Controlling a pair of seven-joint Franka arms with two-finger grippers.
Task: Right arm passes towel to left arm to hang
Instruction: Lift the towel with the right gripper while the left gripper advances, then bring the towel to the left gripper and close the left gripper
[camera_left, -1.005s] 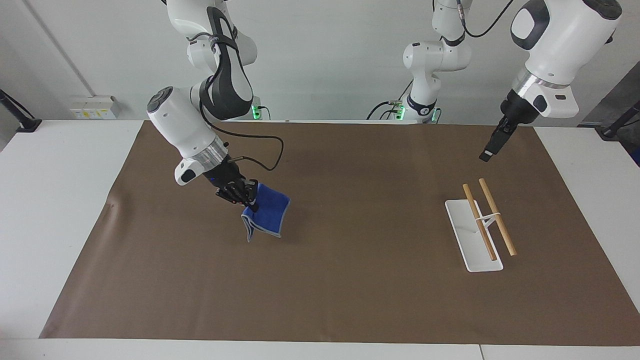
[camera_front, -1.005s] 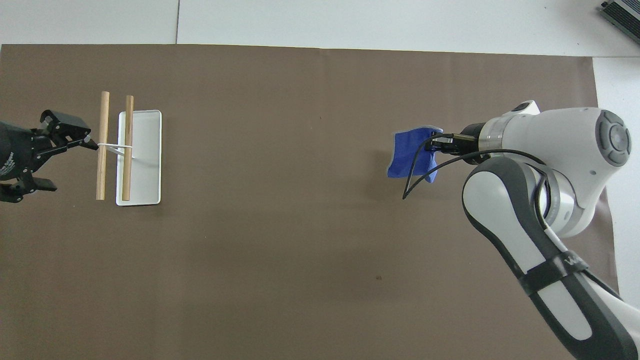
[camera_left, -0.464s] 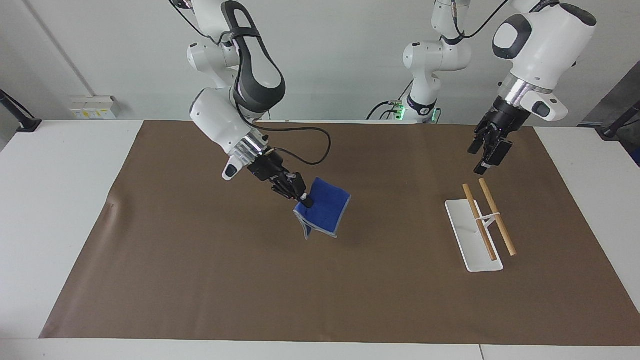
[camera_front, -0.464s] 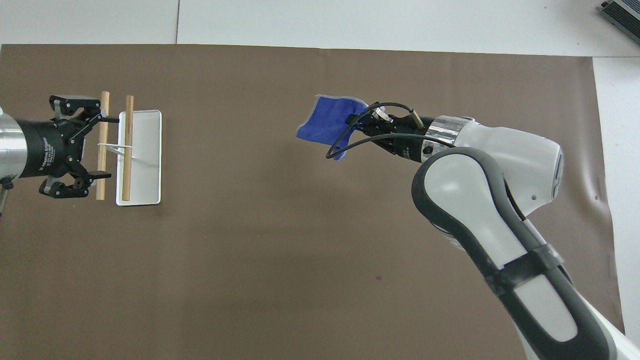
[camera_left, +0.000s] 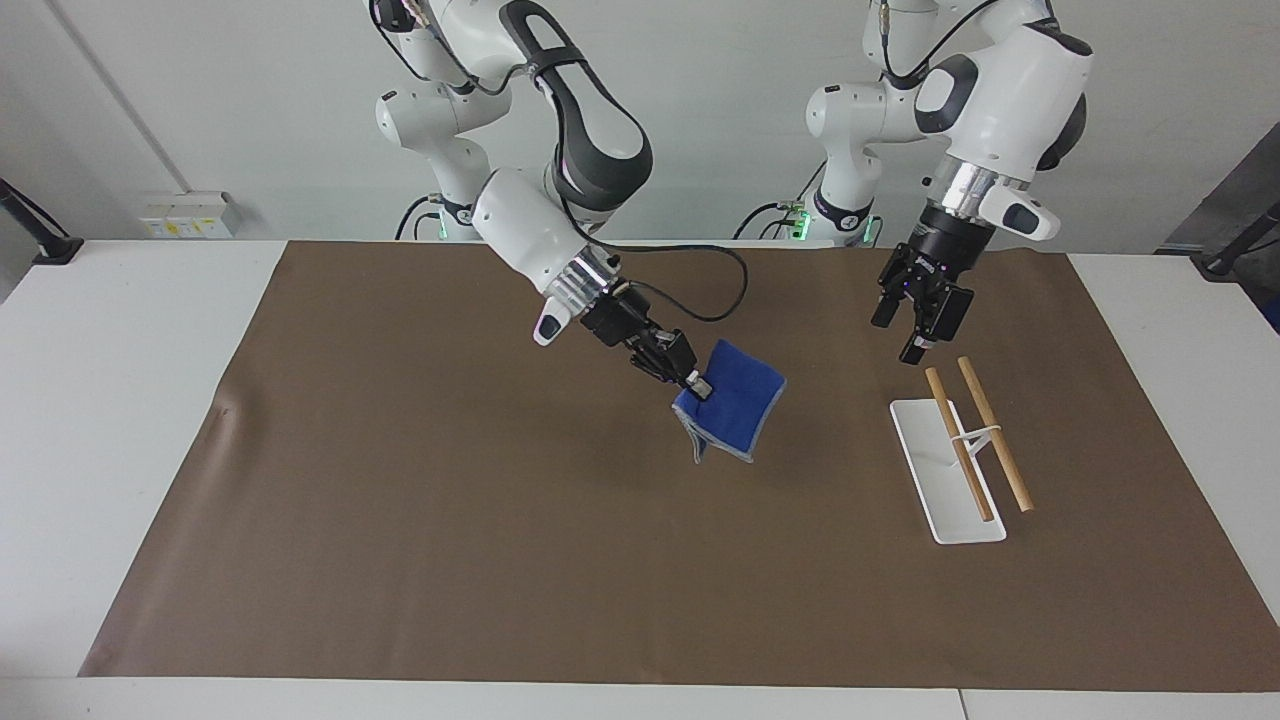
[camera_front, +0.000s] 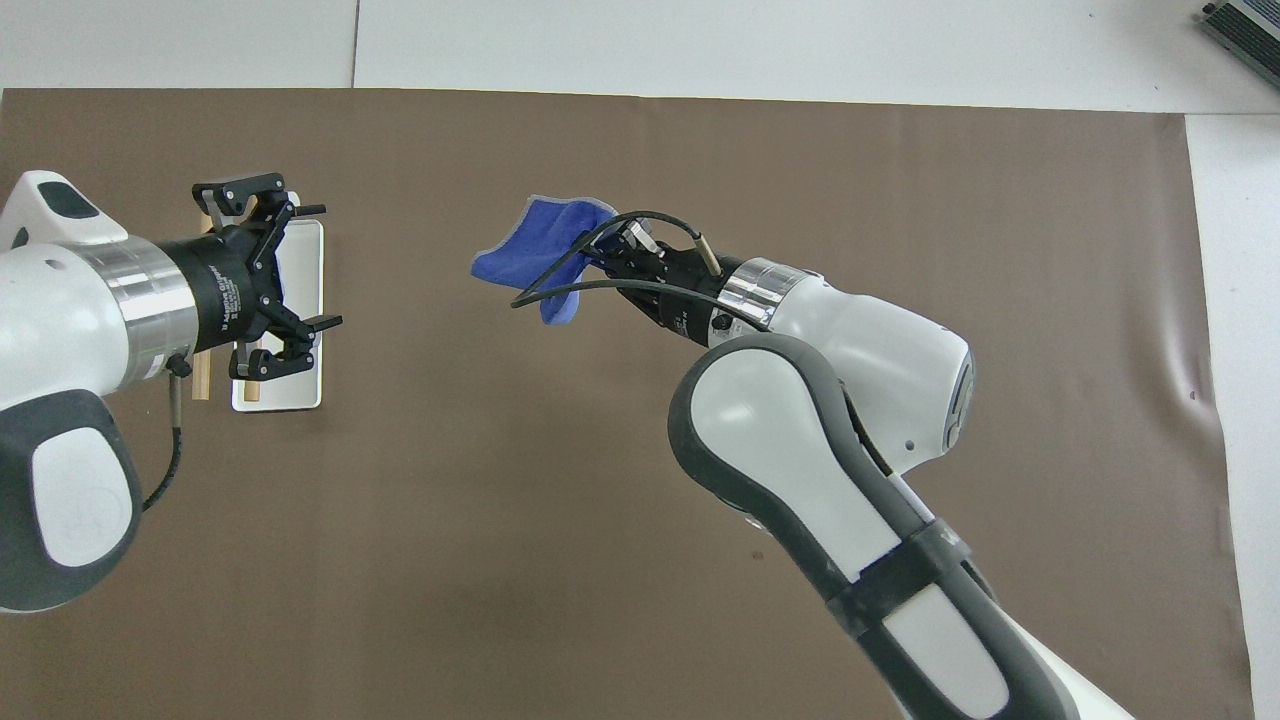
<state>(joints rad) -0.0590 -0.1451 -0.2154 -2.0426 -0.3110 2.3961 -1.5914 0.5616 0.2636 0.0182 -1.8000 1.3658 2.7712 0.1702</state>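
Note:
My right gripper (camera_left: 697, 386) is shut on one edge of the blue towel (camera_left: 735, 410). It holds the towel in the air over the middle of the brown mat, and the towel hangs down from the fingers; it also shows in the overhead view (camera_front: 540, 252). My left gripper (camera_left: 918, 330) is open and empty. It hangs in the air over the middle of the rack, apart from the towel. In the overhead view the left gripper (camera_front: 300, 282) covers much of the rack.
A towel rack (camera_left: 962, 450) with a white base and two wooden rods stands on the brown mat (camera_left: 400, 520) toward the left arm's end of the table. White table (camera_left: 100, 400) surrounds the mat.
My right arm has carried the towel across the mat toward the left arm's end. My left arm has swung in and down over the rack, with its fingers spread.

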